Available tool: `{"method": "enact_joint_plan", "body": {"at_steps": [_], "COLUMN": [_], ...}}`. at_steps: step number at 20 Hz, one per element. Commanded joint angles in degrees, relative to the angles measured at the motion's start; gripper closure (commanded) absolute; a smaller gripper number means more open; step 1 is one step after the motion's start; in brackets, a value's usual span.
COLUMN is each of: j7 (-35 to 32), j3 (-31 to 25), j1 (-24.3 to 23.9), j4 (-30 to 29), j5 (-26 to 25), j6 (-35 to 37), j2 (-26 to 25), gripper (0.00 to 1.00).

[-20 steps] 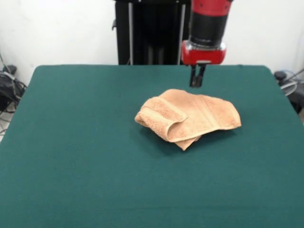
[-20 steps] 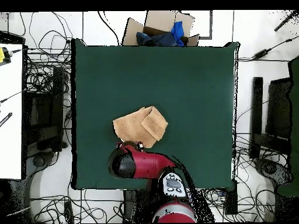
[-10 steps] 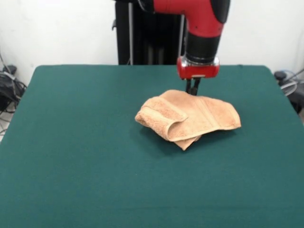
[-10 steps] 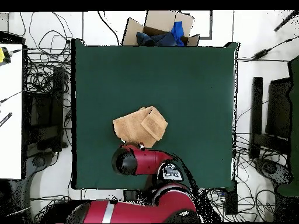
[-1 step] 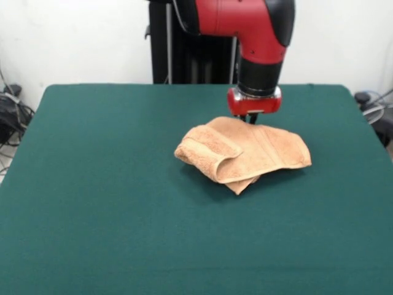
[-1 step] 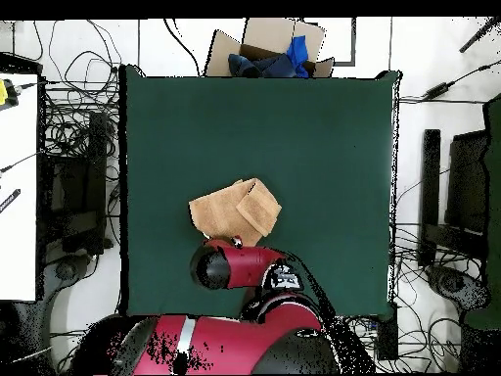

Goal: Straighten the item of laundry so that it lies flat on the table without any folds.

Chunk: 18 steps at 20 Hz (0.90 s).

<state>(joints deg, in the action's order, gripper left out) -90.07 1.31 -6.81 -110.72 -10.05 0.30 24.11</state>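
Note:
The item of laundry (image 5: 245, 152) is a peach-orange towel lying crumpled and folded over itself a little right of the middle of the green table (image 5: 98, 203). One thick fold bulges on its left side. My gripper (image 5: 250, 117) has come straight down onto the towel's far edge, and only its tips show under the red wrist. In the overhead view the towel (image 6: 235, 212) lies in the table's (image 6: 323, 147) lower left part, and the red arm (image 6: 223, 266) covers its bottom edge and hides the gripper.
A cardboard box (image 6: 262, 51) holding blue cloth stands just beyond the table's top edge in the overhead view. A white desk (image 6: 18, 186) is at the left, and cables and black stands surround the table.
The gripper has come down from above the towel's far edge until it meets the cloth. The arm has swung further into view. The towel has not moved.

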Motion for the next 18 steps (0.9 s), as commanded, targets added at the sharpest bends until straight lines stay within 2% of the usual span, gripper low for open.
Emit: {"method": "enact_joint_plan", "body": {"at_steps": [1, 7, 13, 16, 18], "j7": [-5.0, -1.9, 2.1, 5.6, 4.1], "j3": [0.4, -2.6, -7.4, -9.2, -8.2], "j1": [-0.7, -3.7, -9.1, -12.3, -11.7], "j4": [10.7, 12.7, 15.3, 19.5, 21.1], "j5": [-2.2, -5.8, -9.6, -11.4, -12.2], "j6": [-4.5, 0.2, 6.9, 11.4, 11.2], "j2": [-6.6, -5.8, -4.1, -4.4, -5.0], "gripper": [1.00, 1.00, 1.00, 1.00, 1.00]}}
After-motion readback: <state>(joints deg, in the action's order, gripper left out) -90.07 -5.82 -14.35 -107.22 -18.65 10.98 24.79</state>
